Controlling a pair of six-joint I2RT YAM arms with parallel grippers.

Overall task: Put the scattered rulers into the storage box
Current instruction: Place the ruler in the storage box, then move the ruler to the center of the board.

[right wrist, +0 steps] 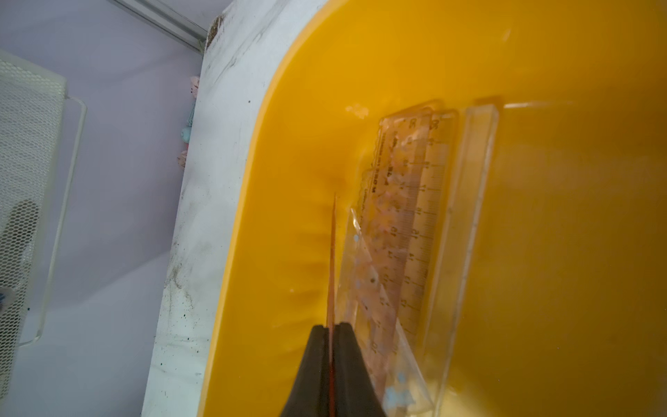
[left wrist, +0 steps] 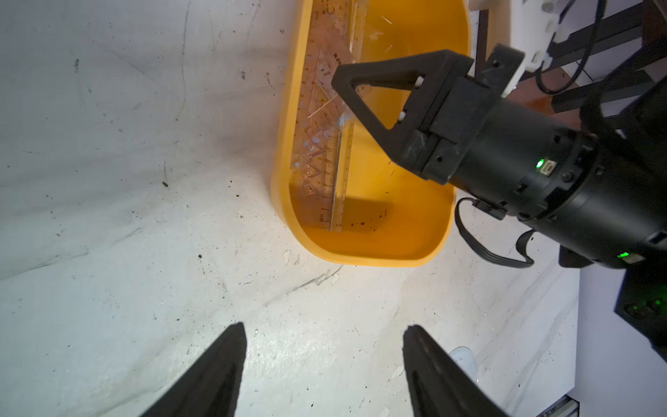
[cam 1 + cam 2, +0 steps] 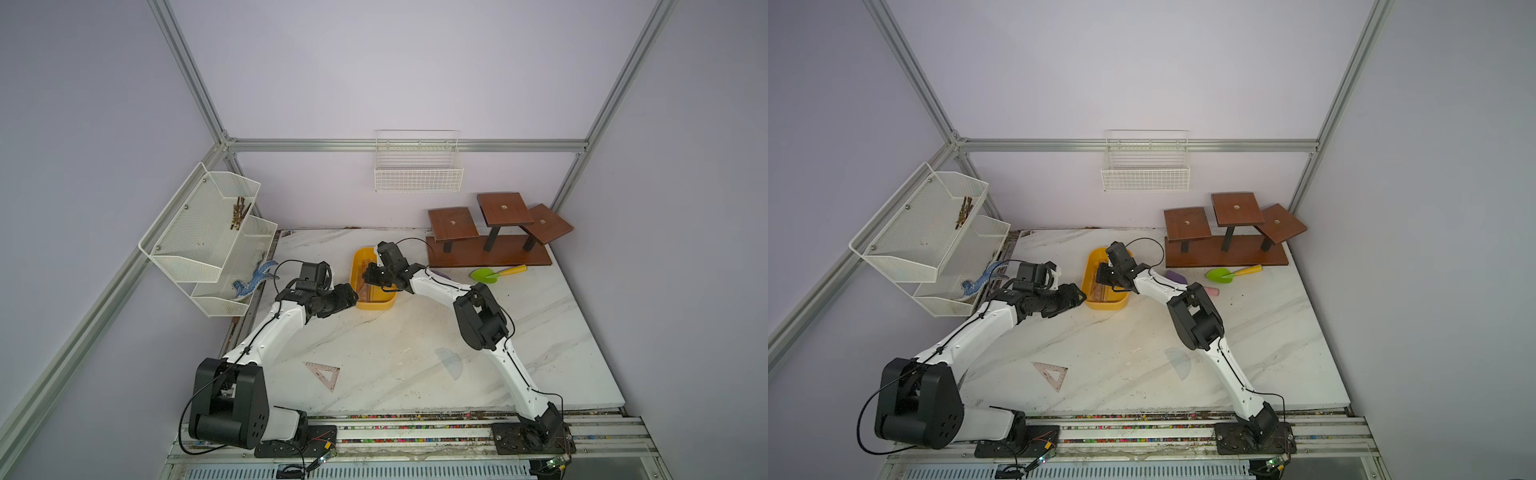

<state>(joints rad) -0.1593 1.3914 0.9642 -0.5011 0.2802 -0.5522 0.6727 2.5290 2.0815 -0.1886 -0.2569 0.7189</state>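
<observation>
The yellow storage box (image 3: 374, 305) (image 3: 1106, 305) sits at the back middle of the table. Several clear and pinkish rulers (image 2: 325, 144) (image 1: 415, 216) lie along one side of its floor. My right gripper (image 1: 332, 326) (image 3: 368, 274) hangs over the box (image 1: 288, 144), shut on a thin pinkish ruler (image 1: 332, 252) seen edge-on. My left gripper (image 2: 325, 328) (image 3: 353, 297) stands open and empty over bare table, just short of the box's near end (image 2: 361, 249). A triangular set square (image 3: 324, 374) (image 3: 1052, 374) and a half-round protractor (image 3: 451, 361) (image 3: 1179, 361) lie flat near the table's front.
A green toy shovel (image 3: 484, 274) and a purple one (image 3: 1175, 275) lie right of the box, in front of a brown wooden stand (image 3: 490, 241). A white wire basket (image 3: 417, 166) hangs on the back wall. A white mesh shelf (image 3: 208, 237) stands at the left.
</observation>
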